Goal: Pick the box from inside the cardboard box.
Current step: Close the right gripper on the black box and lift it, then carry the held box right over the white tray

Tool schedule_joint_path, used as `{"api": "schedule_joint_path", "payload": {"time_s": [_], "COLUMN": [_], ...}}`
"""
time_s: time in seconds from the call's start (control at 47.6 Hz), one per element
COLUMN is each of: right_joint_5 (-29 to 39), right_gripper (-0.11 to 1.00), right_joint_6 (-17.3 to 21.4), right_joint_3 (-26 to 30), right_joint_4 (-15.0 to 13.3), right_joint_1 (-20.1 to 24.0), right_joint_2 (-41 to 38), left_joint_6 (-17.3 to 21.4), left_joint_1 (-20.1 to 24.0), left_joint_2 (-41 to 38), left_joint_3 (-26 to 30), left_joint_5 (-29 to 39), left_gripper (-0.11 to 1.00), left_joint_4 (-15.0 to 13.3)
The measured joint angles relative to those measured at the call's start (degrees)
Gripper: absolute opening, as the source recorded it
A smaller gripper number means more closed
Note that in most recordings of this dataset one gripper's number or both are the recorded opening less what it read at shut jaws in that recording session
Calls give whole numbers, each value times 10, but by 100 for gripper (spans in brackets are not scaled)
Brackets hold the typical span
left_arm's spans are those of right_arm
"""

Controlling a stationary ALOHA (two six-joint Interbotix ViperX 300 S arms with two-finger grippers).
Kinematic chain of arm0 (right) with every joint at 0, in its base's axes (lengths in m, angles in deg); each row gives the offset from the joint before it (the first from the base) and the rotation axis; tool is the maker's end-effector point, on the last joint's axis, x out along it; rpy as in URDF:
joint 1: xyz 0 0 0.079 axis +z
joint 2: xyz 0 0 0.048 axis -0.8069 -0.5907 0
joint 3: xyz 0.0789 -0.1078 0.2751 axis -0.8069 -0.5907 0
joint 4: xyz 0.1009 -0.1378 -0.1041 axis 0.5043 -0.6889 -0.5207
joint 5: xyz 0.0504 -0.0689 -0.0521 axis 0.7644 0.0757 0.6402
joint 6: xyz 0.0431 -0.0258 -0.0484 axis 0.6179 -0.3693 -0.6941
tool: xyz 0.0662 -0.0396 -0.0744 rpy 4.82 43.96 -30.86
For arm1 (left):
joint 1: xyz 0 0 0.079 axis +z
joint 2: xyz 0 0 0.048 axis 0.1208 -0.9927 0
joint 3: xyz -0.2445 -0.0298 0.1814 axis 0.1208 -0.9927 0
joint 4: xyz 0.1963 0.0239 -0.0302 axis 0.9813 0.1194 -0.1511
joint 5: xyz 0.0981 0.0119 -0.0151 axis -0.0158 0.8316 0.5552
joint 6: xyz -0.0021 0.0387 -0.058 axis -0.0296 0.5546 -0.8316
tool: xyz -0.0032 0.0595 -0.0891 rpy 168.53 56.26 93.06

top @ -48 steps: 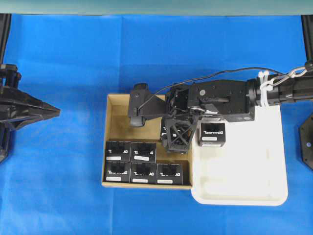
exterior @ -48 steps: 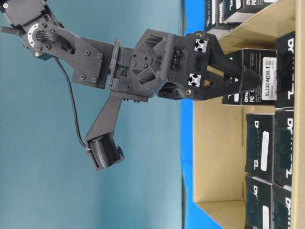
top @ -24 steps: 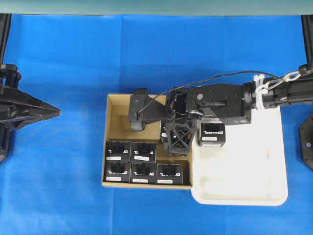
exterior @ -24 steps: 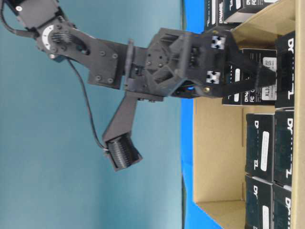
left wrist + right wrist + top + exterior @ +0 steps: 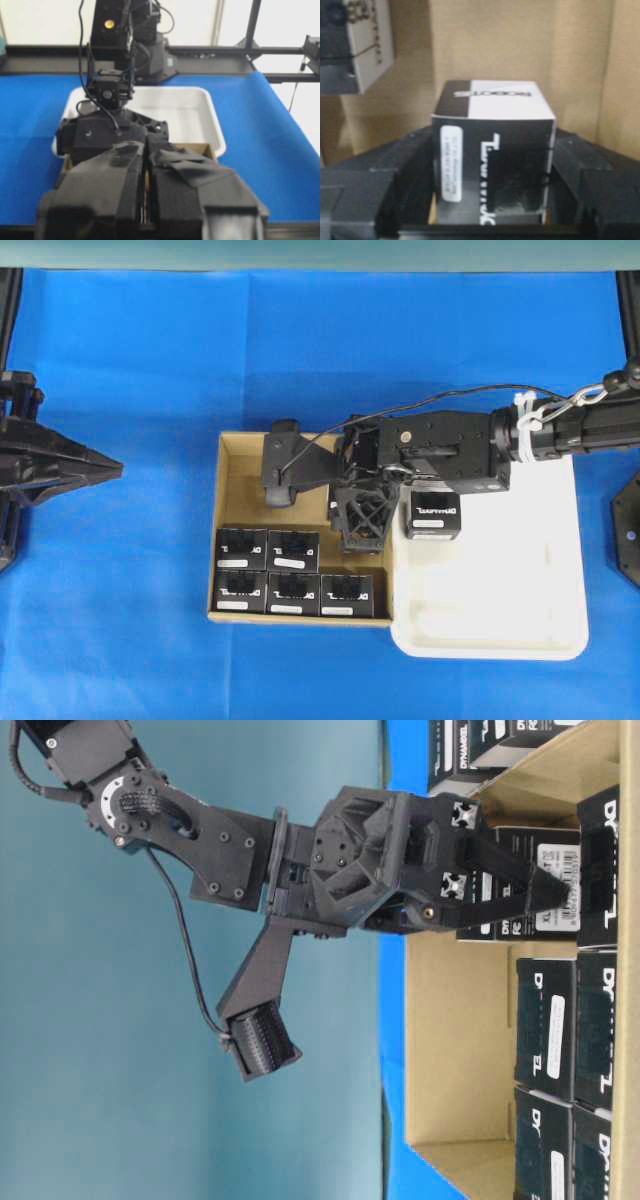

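Right now the right gripper (image 5: 492, 220) has its fingers on both sides of the box (image 5: 492, 150), down inside the cardboard box (image 5: 232, 480). If they only pinch the edges, it could slip out. Farther off, the left gripper (image 5: 146, 200) is pressed together.

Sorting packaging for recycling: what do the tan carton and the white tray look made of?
The tan square carton looks like matte brown cardboard, with fibrous raw-edged walls. The white rounded tray seems to be smooth moulded plastic, given its slight sheen and rounded corners.
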Motion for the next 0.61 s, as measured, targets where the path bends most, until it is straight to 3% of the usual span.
{"api": "schedule_joint_path", "payload": {"time_s": [0.252, 0.609], "right_joint_5": [29, 207], "right_gripper": [62, 62], "right_joint_6": [0, 3], "right_joint_3": [40, 112], "right_joint_4": [0, 0], "right_joint_1": [5, 7], "right_joint_2": [-2, 58], "left_joint_6": [0, 0], "left_joint_1": [0, 0], "left_joint_2": [0, 0], "left_joint_3": [0, 0], "left_joint_5": [0, 0], "left_gripper": [0, 0], "left_joint_4": [0, 0]}}
